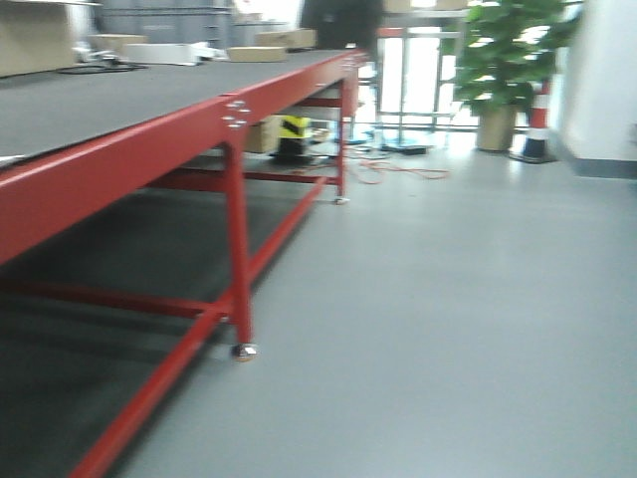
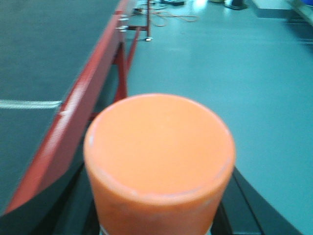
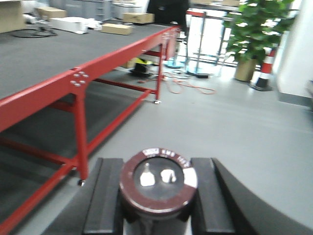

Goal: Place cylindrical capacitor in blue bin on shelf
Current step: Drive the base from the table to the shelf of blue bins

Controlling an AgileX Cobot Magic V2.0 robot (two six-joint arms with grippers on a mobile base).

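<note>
My right gripper [image 3: 159,193] is shut on the cylindrical capacitor [image 3: 159,183], a dark maroon cylinder with two metal terminals on its top face, held upright between the black fingers [image 3: 103,196]. My left gripper [image 2: 159,215] is shut on an orange cylinder [image 2: 159,156] that fills the lower middle of the left wrist view and hides the jaws. The shelf and the blue bin just show at the top right corner of the left wrist view. Neither gripper shows in the front view.
A long red-framed table [image 1: 234,110] with a dark grey top runs along the left, with boxes [image 1: 254,53] at its far end. Grey floor [image 1: 448,319] lies to the right. A potted plant [image 1: 503,70], a striped cone [image 1: 538,124] and orange cable [image 1: 398,171] stand far ahead.
</note>
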